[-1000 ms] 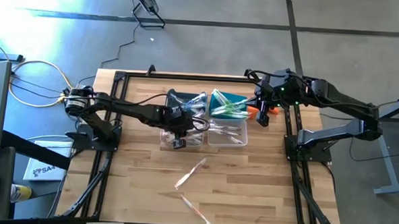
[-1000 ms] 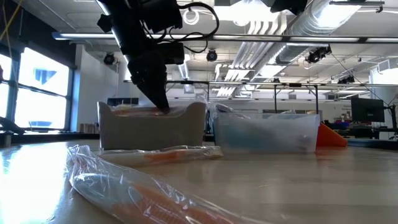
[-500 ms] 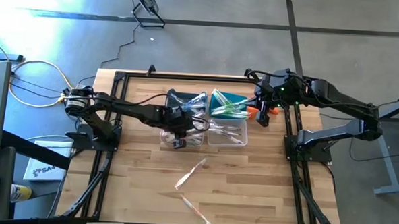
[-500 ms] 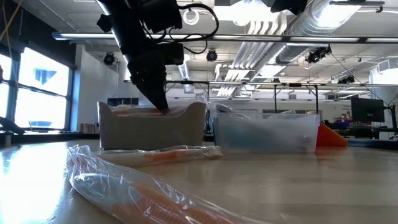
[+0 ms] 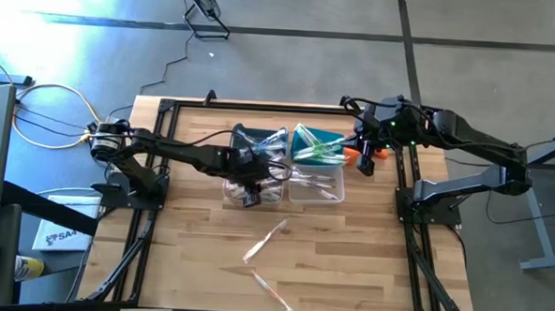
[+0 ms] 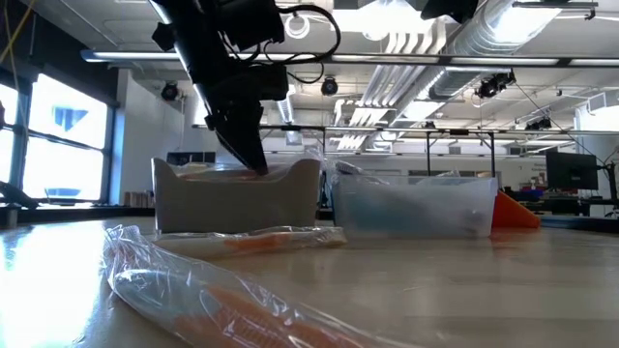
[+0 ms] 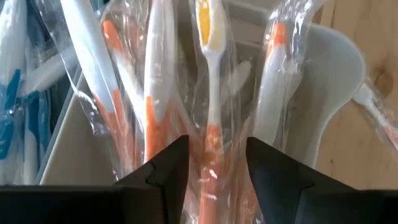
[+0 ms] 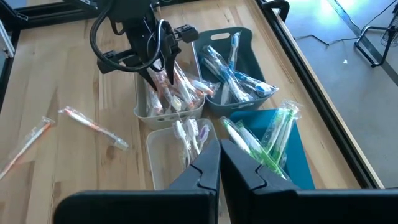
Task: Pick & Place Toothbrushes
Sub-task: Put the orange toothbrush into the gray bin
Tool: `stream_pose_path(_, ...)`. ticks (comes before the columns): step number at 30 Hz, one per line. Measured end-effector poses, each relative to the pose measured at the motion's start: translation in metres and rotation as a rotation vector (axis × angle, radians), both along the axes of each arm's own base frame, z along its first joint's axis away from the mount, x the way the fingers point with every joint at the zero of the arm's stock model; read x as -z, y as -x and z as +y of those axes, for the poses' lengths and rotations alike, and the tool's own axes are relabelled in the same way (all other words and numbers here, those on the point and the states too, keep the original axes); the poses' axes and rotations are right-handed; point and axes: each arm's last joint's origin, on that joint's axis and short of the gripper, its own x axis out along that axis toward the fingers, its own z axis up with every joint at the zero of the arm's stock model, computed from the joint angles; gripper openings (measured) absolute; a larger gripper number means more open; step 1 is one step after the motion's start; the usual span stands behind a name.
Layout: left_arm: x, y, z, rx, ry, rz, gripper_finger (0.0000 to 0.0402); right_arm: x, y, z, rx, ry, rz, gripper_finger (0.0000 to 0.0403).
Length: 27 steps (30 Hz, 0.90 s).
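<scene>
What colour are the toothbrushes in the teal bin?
Green, in clear wrappers. The toothbrushes in the teal bin show best in the right wrist view.

We note four bins [image 5: 316,186] clustered mid-table, left gripper [image 8: 163,78] over one; bare wood at the table's [image 5: 367,263] near half, except two loose toothbrushes [image 5: 266,240].

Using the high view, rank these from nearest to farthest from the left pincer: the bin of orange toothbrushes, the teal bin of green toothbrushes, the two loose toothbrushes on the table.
1. Bin of orange toothbrushes: directly under the left pincer.
2. Teal bin of green toothbrushes: beyond, toward the right arm.
3. Loose toothbrushes: out on the bare table's near side.
</scene>
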Motion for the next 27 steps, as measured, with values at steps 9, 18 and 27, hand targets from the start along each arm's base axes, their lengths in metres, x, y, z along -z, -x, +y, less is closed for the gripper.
stream_pose_path(9, -0.002, -0.003, 0.0, 0.0, -0.002, -0.035, 0.0156, 0.0, 0.0, 0.0, -0.002, 0.001, 0.001, 0.0004)
stream_pose_path(18, -0.002, -0.003, 0.0, 0.0, -0.003, -0.034, 0.0156, 0.0, 0.0, 0.0, -0.001, 0.002, 0.001, 0.0004)
stream_pose_path(27, -0.028, -0.008, 0.0, 0.006, 0.006, -0.05, 0.0156, 0.0, 0.0, 0.0, -0.002, 0.001, 0.001, 0.0004)
